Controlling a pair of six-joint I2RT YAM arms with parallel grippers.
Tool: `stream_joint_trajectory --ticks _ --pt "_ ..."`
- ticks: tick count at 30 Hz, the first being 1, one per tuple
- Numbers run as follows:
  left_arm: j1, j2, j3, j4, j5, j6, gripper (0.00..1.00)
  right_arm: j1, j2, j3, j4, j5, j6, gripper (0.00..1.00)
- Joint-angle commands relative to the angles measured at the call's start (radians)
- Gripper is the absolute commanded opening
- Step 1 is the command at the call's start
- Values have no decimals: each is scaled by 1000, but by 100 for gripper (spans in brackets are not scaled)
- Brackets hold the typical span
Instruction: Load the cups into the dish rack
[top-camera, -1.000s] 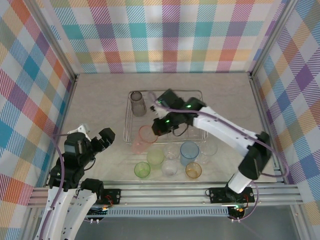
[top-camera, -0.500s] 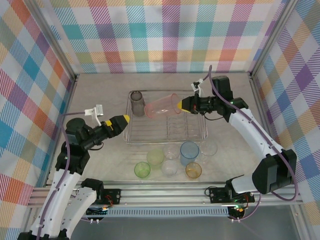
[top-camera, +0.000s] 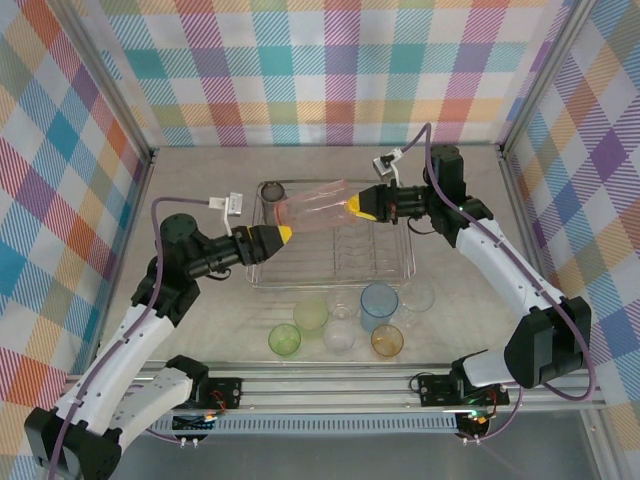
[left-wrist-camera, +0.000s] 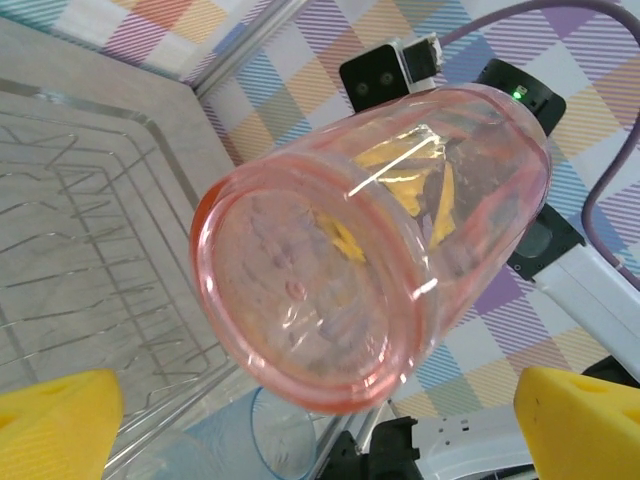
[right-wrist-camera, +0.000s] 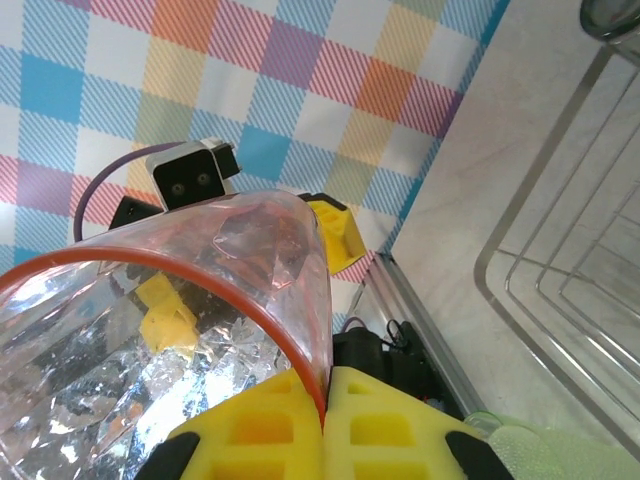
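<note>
A pink-red cup (top-camera: 312, 207) hangs on its side above the dish rack (top-camera: 405, 272). My right gripper (top-camera: 366, 205) is shut on its rim, one finger inside and one outside (right-wrist-camera: 325, 400). The cup's base (left-wrist-camera: 330, 270) faces my left gripper (top-camera: 277, 236), which stands open just left of it with both yellow fingertips (left-wrist-camera: 585, 425) wide apart and off the cup. A smoky grey cup (top-camera: 271, 190) stands in the rack's back left corner, partly hidden. Two green cups (top-camera: 310, 315) (top-camera: 284, 340), a light blue (top-camera: 378, 302), an orange (top-camera: 386, 341) and three clear cups (top-camera: 340, 330) (top-camera: 418, 295) stand on the table in front of the rack.
The rack's wire tines (left-wrist-camera: 100, 200) lie below the pink cup. Checked walls with metal posts (top-camera: 145, 190) close in three sides. A metal rail (top-camera: 340, 385) runs along the near edge by the arm bases.
My right gripper lifted the pink cup from the table by the rack's front and carried it up and back over the rack. My left arm reached out towards the cup's base.
</note>
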Motion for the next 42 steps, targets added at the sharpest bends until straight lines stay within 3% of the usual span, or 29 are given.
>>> stream_joint_trajectory --ticks 1,8,17,27,30,31,32,35,36,38,42 --pt "-26 3 42 103 27 0 100 15 -12 -5 69 -84 12 0" --pt "-47 6 39 176 20 -7 100 50 10 -8 73 -119 -14 0" --pt "-112 57 73 128 25 37 89 67 37 15 37 -116 -54 0" --pt "-138 59 89 69 9 61 52 67 56 32 12 -101 -71 1" --pt "-141 52 91 49 -10 69 40 67 60 41 -8 -90 -85 31" --pt "-142 47 91 36 -21 73 37 66 60 46 -28 -76 -97 55" --pt "-142 41 92 26 -31 78 33 65 57 52 -59 -57 -116 70" --pt "-142 13 100 -39 -106 103 17 60 48 76 -191 7 -200 89" --pt "-142 1 105 -70 -140 114 14 55 39 77 -236 41 -227 100" --pt "-142 -24 115 -139 -218 135 12 39 20 80 -324 106 -275 99" --pt "-142 -38 173 -352 -400 187 9 7 -42 65 -496 383 -343 99"
